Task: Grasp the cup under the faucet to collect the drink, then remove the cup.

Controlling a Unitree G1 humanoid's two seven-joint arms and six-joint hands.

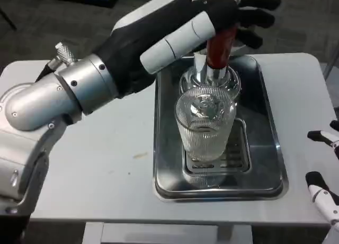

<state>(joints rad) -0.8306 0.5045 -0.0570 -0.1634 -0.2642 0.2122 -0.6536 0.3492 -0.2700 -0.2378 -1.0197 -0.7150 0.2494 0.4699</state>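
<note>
The ribbed clear cup stands upright on the slotted drip grate inside the steel tray, directly below the chrome faucet. No finger touches the cup. The left hand is above and behind it, reaching over the tray, with its fingers still open and reaching past the red tap handle that rises from the faucet. The right hand sits at the frame's right edge, well apart from the tray; its black-tipped fingers are spread apart, with nothing between them. Whether the cup holds any liquid cannot be told: the glass is transparent and shows only reflections. The left hand's far fingers are partly hidden behind the handle, and the right hand is mostly cut off. The tray rests on the white table.
</note>
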